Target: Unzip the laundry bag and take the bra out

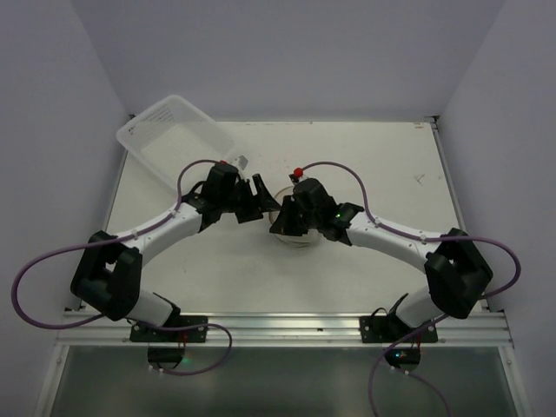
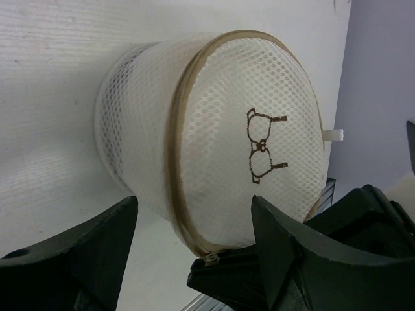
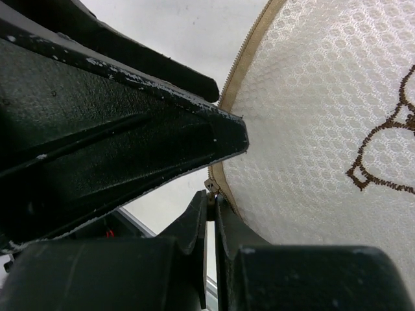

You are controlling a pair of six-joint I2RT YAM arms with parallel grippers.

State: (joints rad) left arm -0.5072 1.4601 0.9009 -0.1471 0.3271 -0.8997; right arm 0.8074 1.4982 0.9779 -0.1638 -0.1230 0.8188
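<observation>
Right pincer point(image 3: 211, 210) nips the zip pull point(image 3: 209, 188); laundry bag point(image 2: 220, 149) mostly hidden overhead.

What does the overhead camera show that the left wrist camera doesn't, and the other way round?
Only overhead: the left arm and right arm whole, and the clear plastic tub at the far-left corner of the table. Only the left wrist: the brown bra pictogram, the tan zip round the rim and the zip pull. Both: the laundry bag, mostly hidden overhead beneath the right arm, and the left fingers, open beside it.
</observation>
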